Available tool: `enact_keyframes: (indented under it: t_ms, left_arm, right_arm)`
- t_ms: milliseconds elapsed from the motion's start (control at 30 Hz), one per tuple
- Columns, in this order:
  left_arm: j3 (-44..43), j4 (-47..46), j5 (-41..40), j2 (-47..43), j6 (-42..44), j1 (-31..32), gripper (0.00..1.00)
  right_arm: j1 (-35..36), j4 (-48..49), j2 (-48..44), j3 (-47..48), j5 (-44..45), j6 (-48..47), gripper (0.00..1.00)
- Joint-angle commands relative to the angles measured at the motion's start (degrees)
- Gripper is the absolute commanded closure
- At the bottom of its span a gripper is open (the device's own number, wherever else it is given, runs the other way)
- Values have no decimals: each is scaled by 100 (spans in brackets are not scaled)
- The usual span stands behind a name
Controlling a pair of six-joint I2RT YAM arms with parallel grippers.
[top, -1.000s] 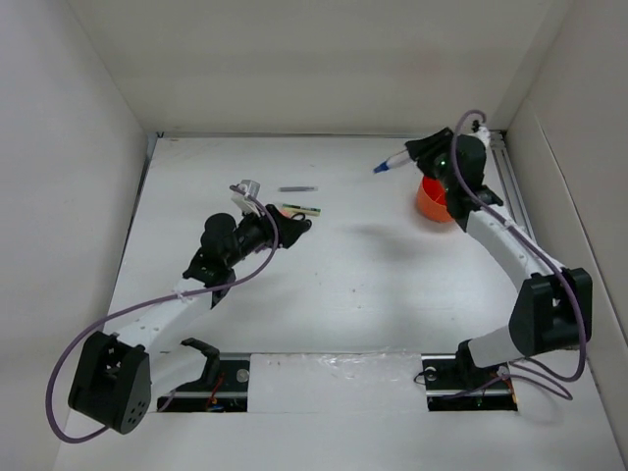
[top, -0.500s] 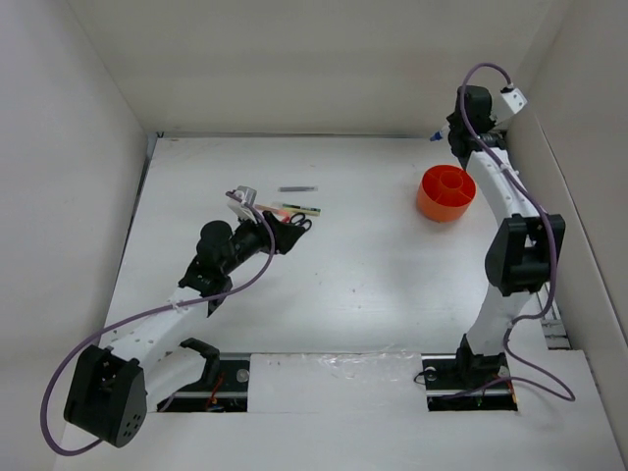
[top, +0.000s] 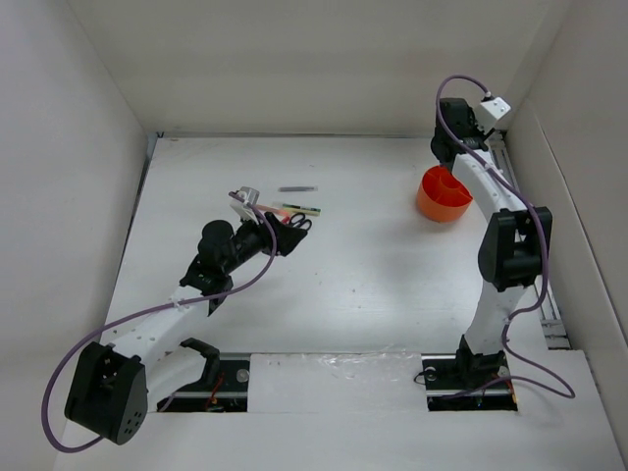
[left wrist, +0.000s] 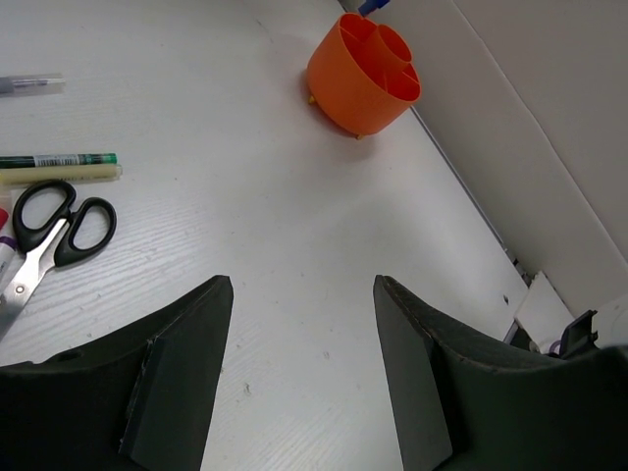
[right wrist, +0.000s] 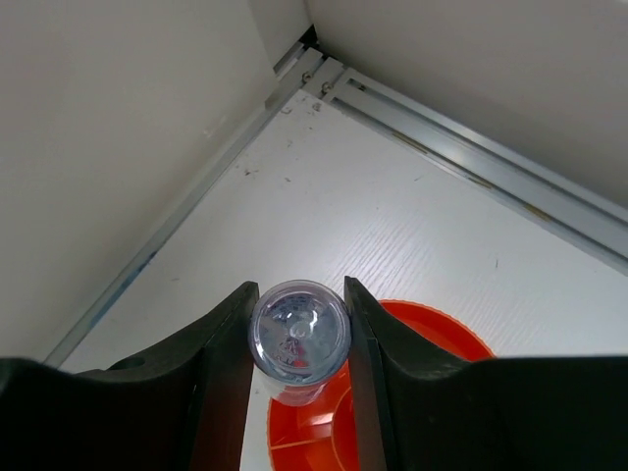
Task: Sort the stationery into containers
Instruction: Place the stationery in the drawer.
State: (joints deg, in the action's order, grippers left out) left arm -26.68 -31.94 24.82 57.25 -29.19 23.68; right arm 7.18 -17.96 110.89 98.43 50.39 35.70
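Stationery, one piece in transit: a pen gripped by the right gripper, jaws pinching its barrel. It hangs upright over the orange organiser in the far right corner of the table. Seen end-on from the wrist, so I cannot tell which compartment lies beneath it, nor whether the tip has passed the rim.

Step in hand, as I judge it: dropping this pen into the organiser. Next move calls for lining the barrel over one open compartment, lowering a little, then parting the jaws so the pen falls clean and does not catch a divider.

Left gripper: jaws spread, nothing between them, low over the table just beside the remaining pile.

Count:
- organisers: one
- pens held: one
- scissors: one pair, black handles, lying flat
- green marker: one, with one pale stick touching alongside
- dark grey stick: one, a little apart, farther back
- pink items: by the scissors, too small to count
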Motion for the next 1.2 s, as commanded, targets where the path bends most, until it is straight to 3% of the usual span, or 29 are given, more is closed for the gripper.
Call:
enact_keyframes:
  t_ms: [0,600,867,967,1067,1167]
  left_arm:
    - [-31,-286,120,-83,-25,22,44]
    - [-31,-233,67,-83,-25,22,44]
    - [-31,-128,-38,-83,-25,22,43]
    - [-31,-128,-38,-83,-25,22,43]
    - [-31,-75,-152,-83,-25,22,43]
    - [-31,-6,-415,-275,-25,22,45]
  right_arm:
    - [47,126,-217,9,331,-204,76]
    - [161,-129,372,211,94,-318,70]
    - [214,-129,144,211,-21,-318,36]
    - [275,-68,-128,211,-73,-318,30]
    - [415,-68,-445,142,-257,-170,30]
    - [731,335,-926,-332,-792,-116,46]
